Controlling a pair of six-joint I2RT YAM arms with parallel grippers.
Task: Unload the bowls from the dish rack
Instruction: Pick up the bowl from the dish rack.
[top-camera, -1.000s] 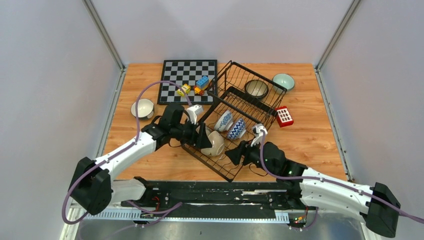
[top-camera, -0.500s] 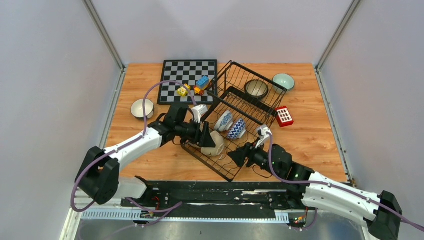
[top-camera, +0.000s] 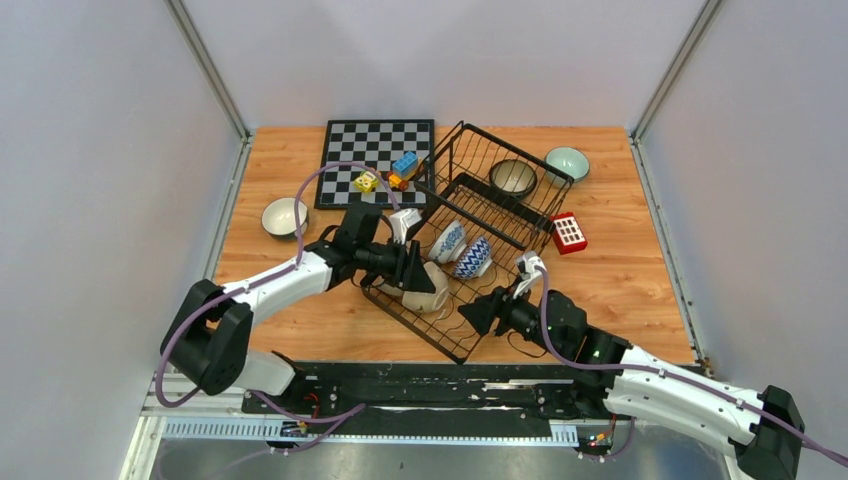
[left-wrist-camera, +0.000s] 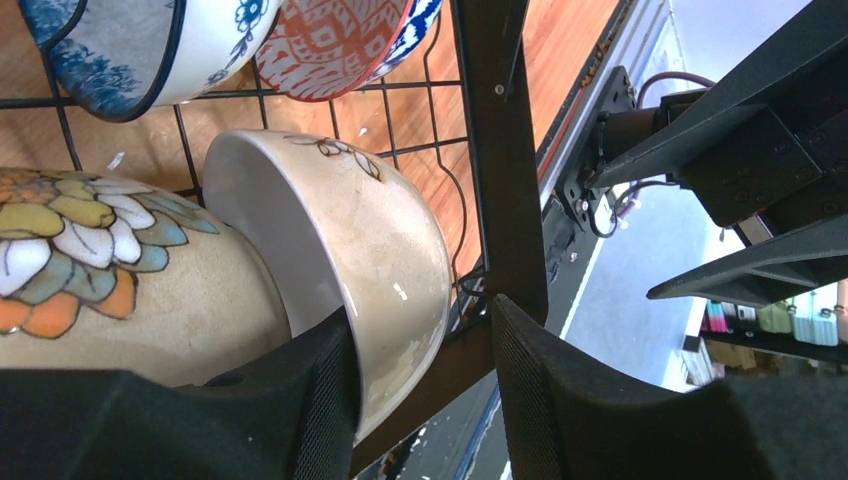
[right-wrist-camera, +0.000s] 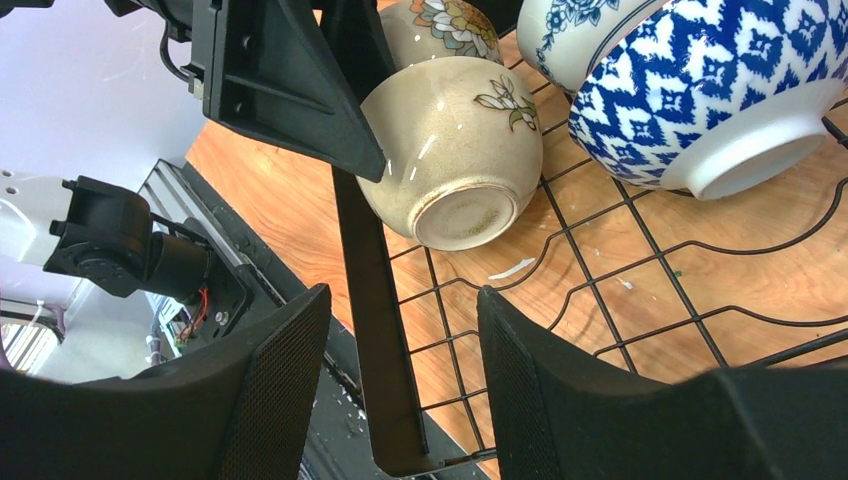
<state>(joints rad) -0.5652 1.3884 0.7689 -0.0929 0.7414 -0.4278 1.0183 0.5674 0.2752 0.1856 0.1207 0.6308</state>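
Overhead and wrist views of two arms at one dish rack (top-camera: 505, 215), which sat skewed at the middle of the wooden table (top-camera: 620, 270). Seven bowls were counted, five in the rack and two on the table. In the rack lay one dark bowl (top-camera: 513, 177) at the far end, one blue floral bowl (top-camera: 448, 241) and one blue zigzag bowl (top-camera: 473, 258) side by side at mid-rack, and two beige bowls at the near left corner: a plain beige bowl (left-wrist-camera: 385, 240) tipped on its side, touching a flower-painted bowl (left-wrist-camera: 150, 280). On the table stood one mint bowl (top-camera: 567, 162) just beyond the rack's far right corner and one white-lined bowl (top-camera: 284, 216) well to the left. The left gripper (top-camera: 413, 274) straddled the plain beige bowl's wall, one finger (left-wrist-camera: 300, 420) against its inside and the other finger (left-wrist-camera: 590, 400) apart from its outside, with the rack's frame between them. The right gripper (top-camera: 472, 311) stood half spread at the rack's near edge, gripping nothing. Also present were one chessboard (top-camera: 345, 150) bearing two clusters of toy blocks (top-camera: 403, 168) and one red block (top-camera: 568, 232).
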